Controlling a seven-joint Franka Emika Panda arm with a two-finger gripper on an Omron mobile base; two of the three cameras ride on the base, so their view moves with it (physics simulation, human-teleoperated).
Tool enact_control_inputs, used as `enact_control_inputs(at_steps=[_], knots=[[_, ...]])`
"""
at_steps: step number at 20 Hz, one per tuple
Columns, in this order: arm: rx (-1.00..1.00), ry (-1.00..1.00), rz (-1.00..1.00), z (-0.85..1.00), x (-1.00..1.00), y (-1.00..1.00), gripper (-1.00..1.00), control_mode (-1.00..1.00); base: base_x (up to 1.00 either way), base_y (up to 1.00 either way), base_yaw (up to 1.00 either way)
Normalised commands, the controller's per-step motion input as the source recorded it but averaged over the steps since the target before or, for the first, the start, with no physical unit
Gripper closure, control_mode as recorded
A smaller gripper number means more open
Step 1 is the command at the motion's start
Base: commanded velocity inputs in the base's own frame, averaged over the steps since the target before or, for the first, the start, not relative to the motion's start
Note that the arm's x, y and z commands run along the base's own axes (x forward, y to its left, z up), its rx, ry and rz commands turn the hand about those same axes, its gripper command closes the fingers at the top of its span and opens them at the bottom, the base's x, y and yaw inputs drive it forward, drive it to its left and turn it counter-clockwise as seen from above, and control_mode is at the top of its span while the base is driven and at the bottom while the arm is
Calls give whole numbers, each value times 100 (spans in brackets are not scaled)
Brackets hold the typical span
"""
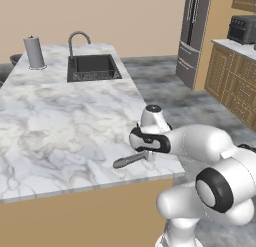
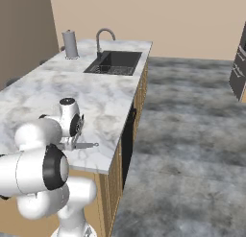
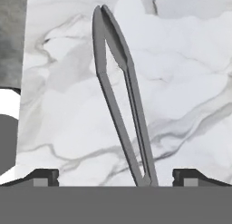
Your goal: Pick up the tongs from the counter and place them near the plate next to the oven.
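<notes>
- One pair of slim dark grey metal tongs [image 3: 118, 105] lies flat on the white marble bench with grey veining [image 1: 60, 126], near the bench's lower right corner in the left base view, close to the edge.
- Two dark fingertips [image 3: 43, 177] stand spread wide at the bottom of the hand view, so the two-finger tool [image 3: 115, 178] is released and grasps nothing; the tongs' narrow end lies between them, nearer the right one.
- Judged step: settling down onto the tongs before the grasp.
- Advice: lower straight, getting the tongs centred between the fingertips, and close across both arms so they squeeze together rather than slip out.
- Grip a little further up the arms if possible; at the very end the long tongs would likely droop or swing.
- Risk: a nudge could push the tongs off the nearby bench edge.
</notes>
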Motion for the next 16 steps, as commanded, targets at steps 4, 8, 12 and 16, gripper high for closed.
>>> enact_control_inputs(at_steps=[4,8,12,16], knots=[[0,7,10,-23,19,0,-100,-100,0,0,0],[0,1,10,-27,3,0,-100,-100,0,0,0],[0,0,10,-26,0,0,-100,-100,0,0,0],[0,0,10,-21,0,0,-100,-100,0,0,0]])
